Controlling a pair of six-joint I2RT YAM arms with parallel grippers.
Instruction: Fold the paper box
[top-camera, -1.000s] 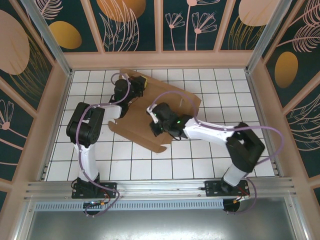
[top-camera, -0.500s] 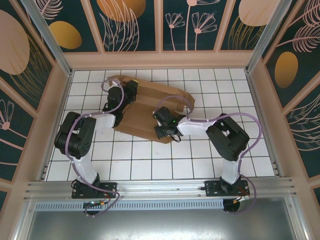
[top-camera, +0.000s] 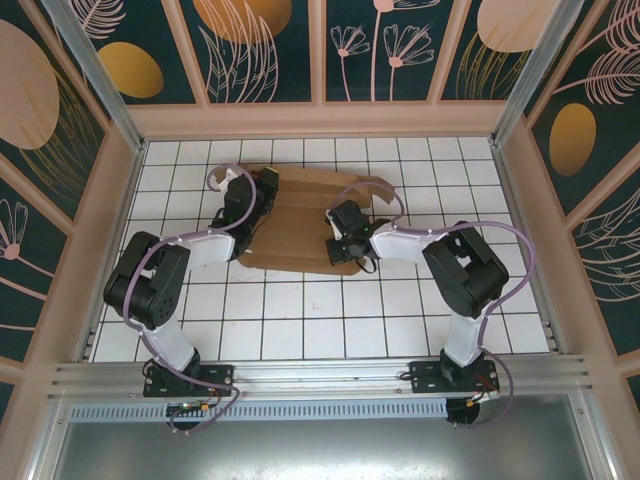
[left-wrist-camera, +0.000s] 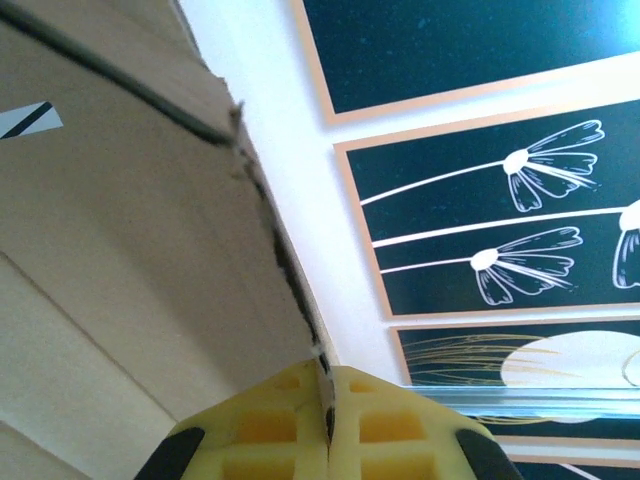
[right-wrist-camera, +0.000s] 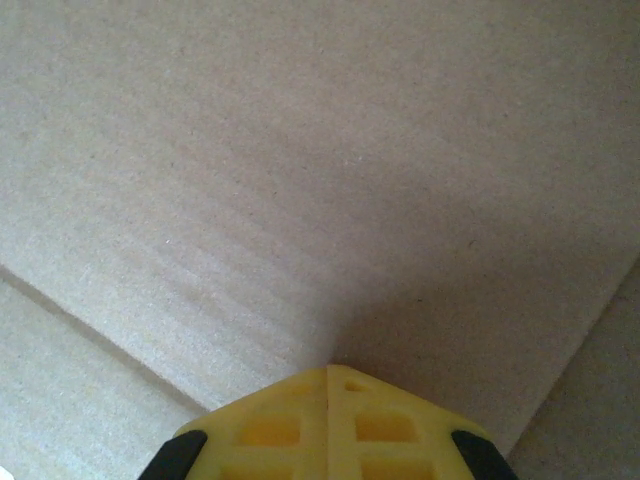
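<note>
surface (top-camera: 300, 322): white tiles, no change.
box (top-camera: 300, 212): far middle of surface. Half a sec ago it sat skewed with right side humped up, now flatter and squared to tiles.
left gripper (left-wrist-camera: 327, 385): barely moved, jaws clamped on box's far-left edge.
right gripper (right-wrist-camera: 328, 372): slid farther out and a bit right, jaws together, tips against cardboard.
</note>
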